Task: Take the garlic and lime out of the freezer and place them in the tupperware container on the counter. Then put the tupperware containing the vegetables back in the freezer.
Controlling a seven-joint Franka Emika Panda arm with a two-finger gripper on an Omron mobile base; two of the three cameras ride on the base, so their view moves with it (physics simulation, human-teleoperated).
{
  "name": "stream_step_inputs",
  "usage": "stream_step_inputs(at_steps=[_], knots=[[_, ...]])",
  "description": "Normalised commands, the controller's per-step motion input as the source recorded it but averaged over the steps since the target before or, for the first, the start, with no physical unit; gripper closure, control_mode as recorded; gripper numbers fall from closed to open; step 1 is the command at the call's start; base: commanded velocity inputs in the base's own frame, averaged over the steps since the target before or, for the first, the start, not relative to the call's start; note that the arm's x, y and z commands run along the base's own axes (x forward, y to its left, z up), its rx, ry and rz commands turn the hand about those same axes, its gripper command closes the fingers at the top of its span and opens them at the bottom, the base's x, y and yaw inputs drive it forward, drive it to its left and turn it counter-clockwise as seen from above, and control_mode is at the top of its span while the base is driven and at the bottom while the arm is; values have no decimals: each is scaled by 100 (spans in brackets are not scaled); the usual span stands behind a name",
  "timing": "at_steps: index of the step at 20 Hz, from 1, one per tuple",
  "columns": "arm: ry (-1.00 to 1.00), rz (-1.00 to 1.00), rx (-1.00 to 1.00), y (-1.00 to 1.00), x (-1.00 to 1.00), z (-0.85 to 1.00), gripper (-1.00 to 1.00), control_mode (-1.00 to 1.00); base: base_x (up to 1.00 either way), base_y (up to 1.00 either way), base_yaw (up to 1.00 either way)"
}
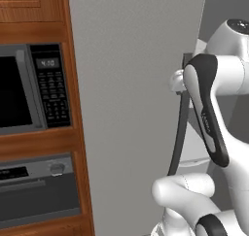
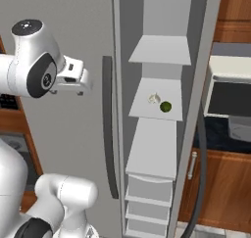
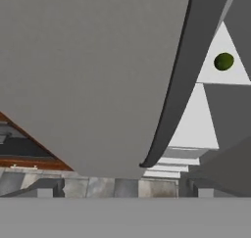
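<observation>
Grey and tall, the freezer (image 2: 63,134) stands with one door swung open, its pale shelves exposed. On the middle shelf (image 2: 156,112) the garlic (image 2: 154,99) and the lime (image 2: 165,106) are seen just beside each other, near the front edge. The gripper (image 2: 82,85) is held with jaws spread wide and empty, before the closed door by its dark handle (image 2: 109,129). Both items lie to the gripper's right and deeper in, so a sideways reach past the handle is judged necessary.
</observation>
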Motion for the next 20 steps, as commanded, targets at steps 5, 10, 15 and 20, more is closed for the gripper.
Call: stream_step_inputs(at_steps=[5, 10, 15, 20], knots=[[0, 0, 0, 0, 0, 0, -100, 100, -12, -47, -13], [0, 0, 0, 0, 0, 0, -100, 100, 0, -89, -5], [0, 0, 0, 0, 0, 0, -100, 100, 2, -37, -2], [0, 0, 0, 0, 0, 0, -100, 100, 0, 0, 0]])
